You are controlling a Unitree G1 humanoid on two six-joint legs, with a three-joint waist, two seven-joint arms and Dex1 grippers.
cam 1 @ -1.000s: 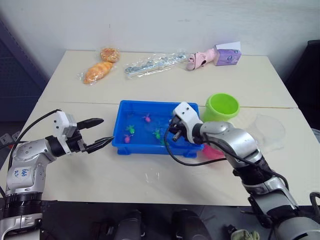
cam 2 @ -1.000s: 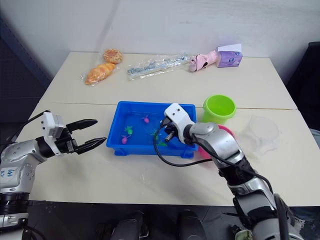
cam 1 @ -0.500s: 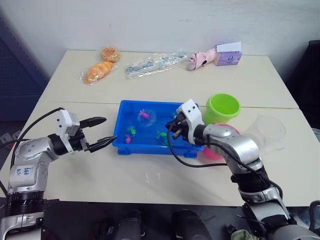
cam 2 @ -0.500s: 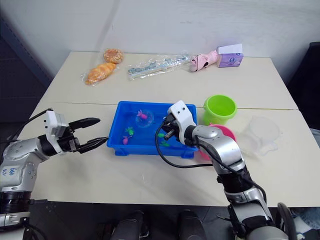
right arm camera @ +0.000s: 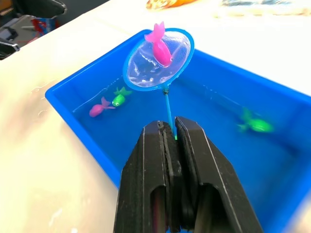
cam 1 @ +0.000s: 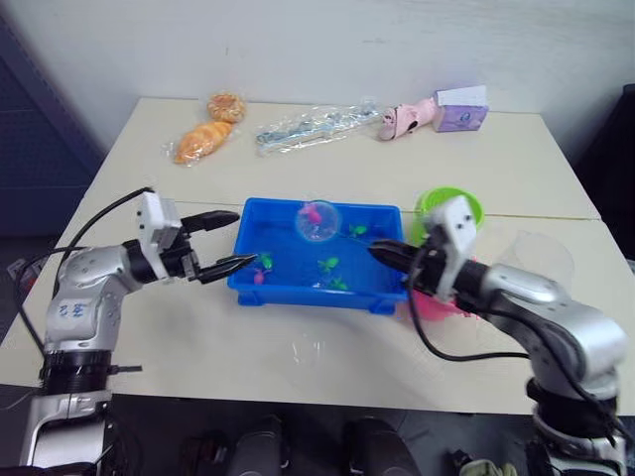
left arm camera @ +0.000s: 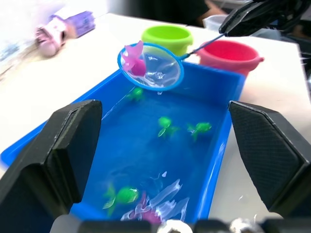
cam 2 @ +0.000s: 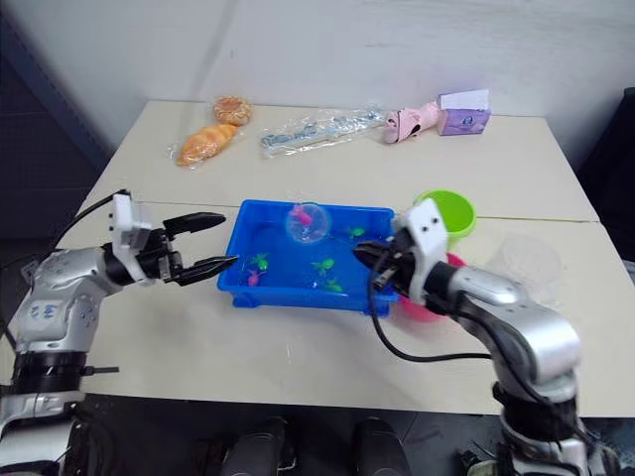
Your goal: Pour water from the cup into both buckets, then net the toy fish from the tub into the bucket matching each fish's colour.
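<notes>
Net [right arm camera: 159, 60] handle pinched between right fingers [right arm camera: 154, 160], hoop raised above tub [right arm camera: 92, 141].

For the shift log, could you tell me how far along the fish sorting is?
In hand: the right gripper holds the net above the tub, with a pink fish in it. Left: that fish to the pink bucket; several fish remain in the tub.

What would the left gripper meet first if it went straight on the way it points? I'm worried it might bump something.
Probably the raised net or the right gripper: the open left gripper points over the tub's near end wall toward them, with nothing visible between. Its height is above the rim, so it should pass over the tub itself.
</notes>
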